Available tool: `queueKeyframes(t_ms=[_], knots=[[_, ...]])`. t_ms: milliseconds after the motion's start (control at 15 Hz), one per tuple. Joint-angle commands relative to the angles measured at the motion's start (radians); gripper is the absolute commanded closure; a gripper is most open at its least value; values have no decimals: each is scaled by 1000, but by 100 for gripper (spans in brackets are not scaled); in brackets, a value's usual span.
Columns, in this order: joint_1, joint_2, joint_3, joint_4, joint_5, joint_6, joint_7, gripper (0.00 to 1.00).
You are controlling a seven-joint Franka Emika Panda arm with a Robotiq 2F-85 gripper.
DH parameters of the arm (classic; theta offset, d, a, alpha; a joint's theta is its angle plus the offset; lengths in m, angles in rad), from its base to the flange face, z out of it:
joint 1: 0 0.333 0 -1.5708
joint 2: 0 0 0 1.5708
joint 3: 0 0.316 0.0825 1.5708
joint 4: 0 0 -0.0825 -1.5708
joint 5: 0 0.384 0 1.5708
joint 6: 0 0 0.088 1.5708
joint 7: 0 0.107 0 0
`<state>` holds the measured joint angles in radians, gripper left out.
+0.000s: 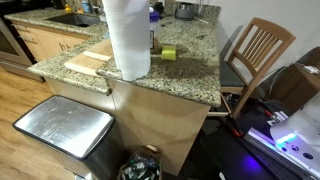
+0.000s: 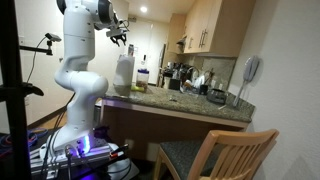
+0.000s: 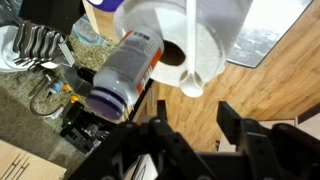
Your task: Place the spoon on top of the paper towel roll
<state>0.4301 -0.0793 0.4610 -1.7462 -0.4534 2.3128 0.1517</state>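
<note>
Spoon [image 3: 191,50] lies across the roll [image 3: 225,30] top, bowl at the rim. Hand [image 3: 193,128] above the roll, spread, empty. Placement looks done; only the retreat is left.

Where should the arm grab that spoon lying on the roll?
Grip the spoon by its handle, coming from straight above. It lies flat across the top of the roll, and the handle is thin and straight, so the open gripper could probably close across its narrow sides.

Your arm [image 2: 76,45] hangs the pincer [image 2: 120,36] just above the paper towel roll [image 2: 124,72], jaws spread and empty.
</note>
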Motion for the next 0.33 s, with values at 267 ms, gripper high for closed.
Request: queueKeyframes(t_ms=[267], knots=[[5,-150,24,-3,245,72,-61,11]])
